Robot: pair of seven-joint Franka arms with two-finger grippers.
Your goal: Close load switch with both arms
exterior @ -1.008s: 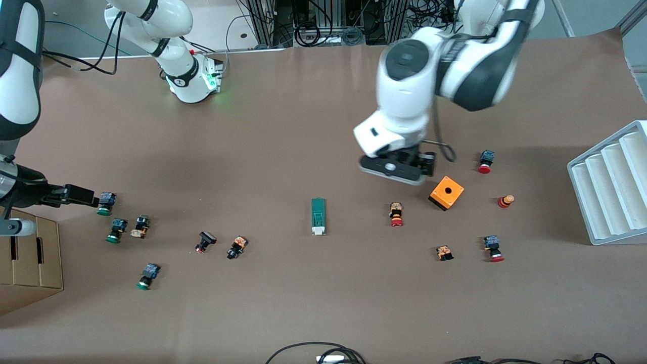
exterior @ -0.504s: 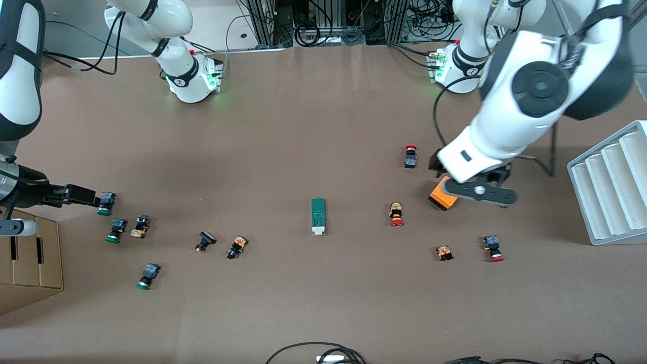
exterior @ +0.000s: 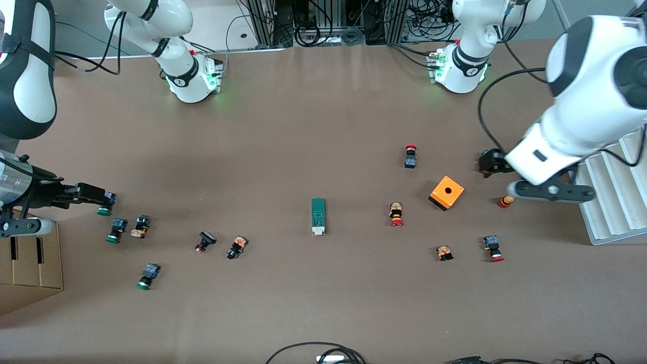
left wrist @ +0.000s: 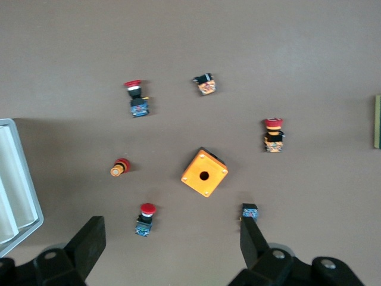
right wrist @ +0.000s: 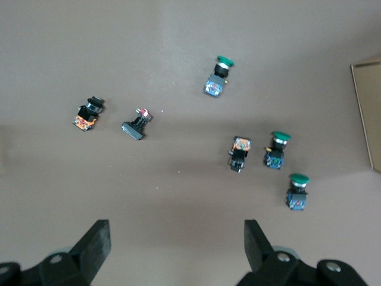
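Note:
The load switch [exterior: 318, 216] is a narrow dark-green block lying flat mid-table, its white lever end toward the front camera. Only its edge [left wrist: 377, 122] shows in the left wrist view. My left gripper [exterior: 490, 163] [left wrist: 171, 226] hangs open, high over a red-capped push button [left wrist: 143, 217], toward the left arm's end of the table and well away from the switch. My right gripper [exterior: 93, 194] [right wrist: 175, 226] is open with nothing between its fingers, over the table by the green-capped push buttons [exterior: 104, 205] at the right arm's end.
An orange box with a hole [exterior: 447, 193] [left wrist: 204, 173] sits among red-capped buttons [exterior: 396, 214]. A white ridged tray [exterior: 606, 202] stands at the left arm's end, a cardboard box [exterior: 30, 258] at the right arm's end. Cables [exterior: 316, 354] lie at the nearest table edge.
The left arm has swung from over the middle of the table out toward the white tray at its own end. The right gripper has barely shifted. Both stay open.

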